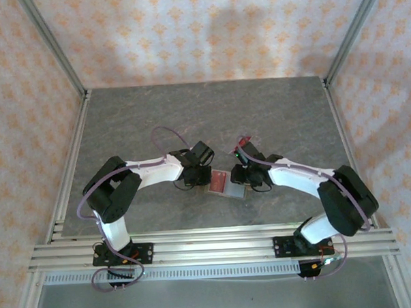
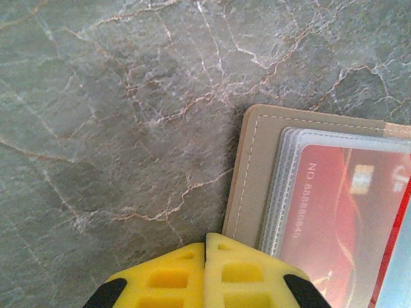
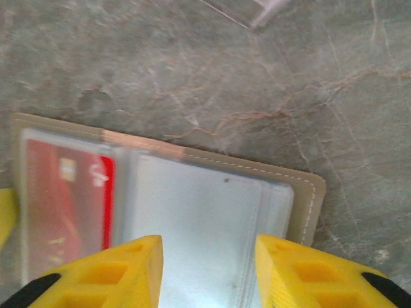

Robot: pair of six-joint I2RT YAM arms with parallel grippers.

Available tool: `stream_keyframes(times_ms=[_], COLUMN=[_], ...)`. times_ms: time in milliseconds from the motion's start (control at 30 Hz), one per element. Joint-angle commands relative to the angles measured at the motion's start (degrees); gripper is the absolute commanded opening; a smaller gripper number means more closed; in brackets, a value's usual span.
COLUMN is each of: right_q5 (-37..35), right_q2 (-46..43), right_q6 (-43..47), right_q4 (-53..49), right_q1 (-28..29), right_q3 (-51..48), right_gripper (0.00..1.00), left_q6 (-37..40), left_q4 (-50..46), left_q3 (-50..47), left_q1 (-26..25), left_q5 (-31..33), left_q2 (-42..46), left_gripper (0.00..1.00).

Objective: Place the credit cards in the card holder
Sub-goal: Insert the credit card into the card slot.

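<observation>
The card holder [image 1: 224,185] lies open and flat on the table between my two grippers, its tan rim [image 2: 253,173] framing clear sleeves. A red credit card [image 2: 340,218] sits inside the left sleeve [image 3: 61,199]; the right sleeve [image 3: 199,218] looks pale, with no card I can make out in it. My left gripper [image 2: 205,247] is shut with nothing between its fingers, its tip at the holder's left edge. My right gripper [image 3: 209,253] is open, its yellow fingers [image 3: 138,263] standing over the right sleeve.
A clear plastic piece [image 3: 253,9] lies on the grey marbled table [image 1: 204,113] just beyond the holder. Aluminium frame posts and patterned walls bound the table on three sides.
</observation>
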State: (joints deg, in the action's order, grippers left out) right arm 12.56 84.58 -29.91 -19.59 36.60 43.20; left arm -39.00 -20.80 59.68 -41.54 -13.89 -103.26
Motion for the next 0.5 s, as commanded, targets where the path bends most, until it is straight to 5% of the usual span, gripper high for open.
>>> stream_keyframes(times_ms=[0,300,467], right_q5=[-4.39,-16.74,-15.89], right_q2=[1.72,-3.01,-4.48], right_q6=[1.94,0.14,0.80], right_q4=[-0.92,-6.61,-7.12], right_q1=[1.18,4.79,6.46], right_q3=[2.15,3.41,5.79], right_gripper=[0.41,0.42,0.42], left_q6=[0.42,0.50,0.46], left_q4=[0.49,0.58,0.58], left_q3=[-0.68,-0.79,-0.96], left_q1=[-2.68,-2.67,-2.67], left_q5=[-4.45,-4.52,-4.40], left_q2=[-4.09,-3.96,-3.96], left_gripper=[0.06,0.06,0.06])
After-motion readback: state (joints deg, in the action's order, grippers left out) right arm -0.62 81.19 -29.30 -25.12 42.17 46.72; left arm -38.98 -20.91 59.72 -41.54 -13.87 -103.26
